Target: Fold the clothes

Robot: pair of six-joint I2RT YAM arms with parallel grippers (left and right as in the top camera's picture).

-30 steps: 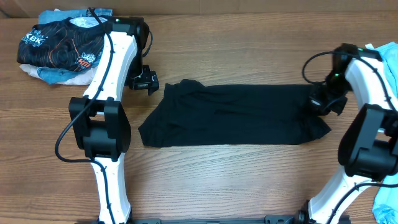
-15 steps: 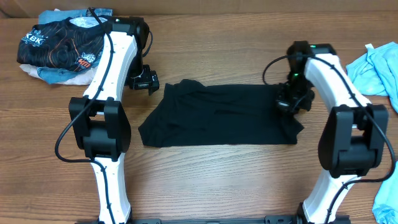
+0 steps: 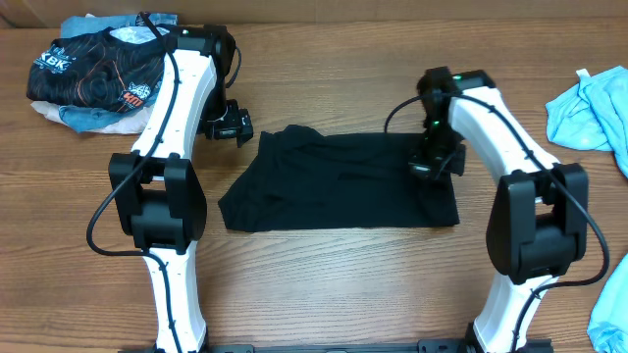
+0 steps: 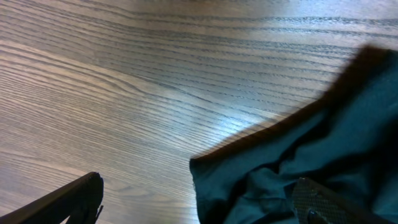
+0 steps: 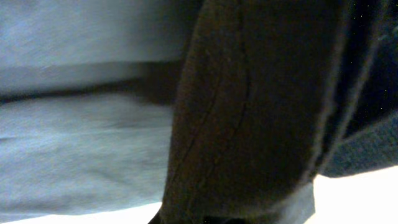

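The clothes, a plain black T-shirt, lie flat across the middle of the table. Its right end is doubled over toward the left. My right gripper is shut on that lifted right end, above the shirt's right part. In the right wrist view dark fabric hangs close to the lens and hides the jaws. My left gripper stands open just off the shirt's upper-left corner. In the left wrist view that gripper straddles the edge of the black cloth, with one fingertip over bare wood.
A black shirt with orange-and-white print lies bunched on pale cloth at the back left. Light blue cloth lies at the right edge, and more of it at the front right corner. The wooden table shows in front of the shirt.
My right gripper has moved left with the shirt's right end, folding it over, so the shirt now spans less of the table. The left arm has not moved.
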